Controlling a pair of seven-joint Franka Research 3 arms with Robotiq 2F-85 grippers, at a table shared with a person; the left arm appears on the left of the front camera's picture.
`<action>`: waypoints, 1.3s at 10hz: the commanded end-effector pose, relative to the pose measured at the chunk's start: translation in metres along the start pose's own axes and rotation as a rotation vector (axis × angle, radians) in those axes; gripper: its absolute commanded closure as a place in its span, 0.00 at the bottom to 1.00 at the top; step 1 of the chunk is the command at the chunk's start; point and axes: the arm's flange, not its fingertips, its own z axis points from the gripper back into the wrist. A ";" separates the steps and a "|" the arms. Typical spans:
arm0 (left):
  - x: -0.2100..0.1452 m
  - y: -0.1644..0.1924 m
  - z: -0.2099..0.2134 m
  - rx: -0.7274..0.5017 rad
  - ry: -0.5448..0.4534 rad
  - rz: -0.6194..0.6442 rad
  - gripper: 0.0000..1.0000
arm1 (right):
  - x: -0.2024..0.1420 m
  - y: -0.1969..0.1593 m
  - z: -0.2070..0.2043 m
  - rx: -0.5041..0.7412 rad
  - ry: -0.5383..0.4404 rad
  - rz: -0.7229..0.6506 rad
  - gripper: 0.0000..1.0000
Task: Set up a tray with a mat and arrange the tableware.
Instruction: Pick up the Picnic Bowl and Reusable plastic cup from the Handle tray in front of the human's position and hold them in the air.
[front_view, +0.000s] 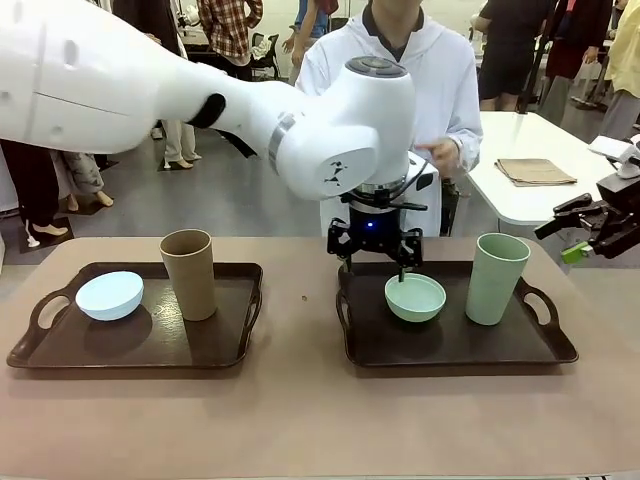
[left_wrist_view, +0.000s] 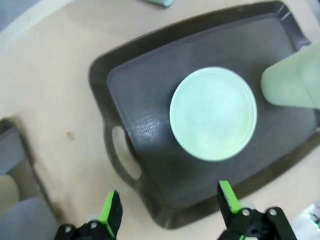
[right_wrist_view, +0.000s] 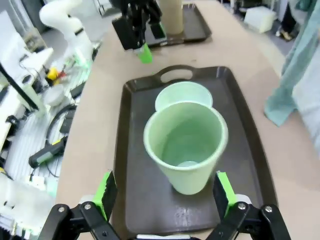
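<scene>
Two dark brown trays with cut-out handles sit side by side on the tan table (front_view: 300, 420). The left tray (front_view: 130, 348) holds the pale blue bowl (front_view: 109, 295) at its left end. The tan-brown cup (front_view: 188, 273) stands upright just to the bowl's right. From where I stand I can't see into either of them.

The right tray (front_view: 450, 348) holds the mint green bowl (front_view: 415, 297) in its left half, upright and empty. In the left wrist view the mint green bowl (left_wrist_view: 213, 113) is a plain round matte dish with a thin rim. The pale green cup (front_view: 496, 278) stands upright to the bowl's right, apart from it. It is tall, handleless and slightly tapered. The right wrist view looks at a slant into the pale green cup (right_wrist_view: 186, 145) to its bare bottom.

The left arm reaches across the middle. The left gripper (front_view: 374, 262) hangs well above the near left corner of the right tray with its jaws spread wide and nothing between them. Its green pads (left_wrist_view: 111, 207) frame the tray's near rim in its own view.

The right gripper (front_view: 572, 238) hovers off the right end of the table, clear of the tray. Its jaws are also wide and hold nothing.

A person in a white hooded top stands at the far side.
</scene>
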 end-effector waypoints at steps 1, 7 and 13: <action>0.014 -0.007 -0.010 0.010 -0.073 -0.004 0.00 | -0.001 -0.023 0.011 0.015 -0.035 -0.019 0.00; 0.024 -0.010 -0.045 -0.030 -0.096 0.134 0.00 | -0.031 -0.010 -0.018 0.029 0.018 0.179 0.00; 0.019 -0.014 -0.054 -0.051 -0.053 0.103 0.00 | -0.052 -0.015 -0.059 -0.135 -0.010 0.199 0.00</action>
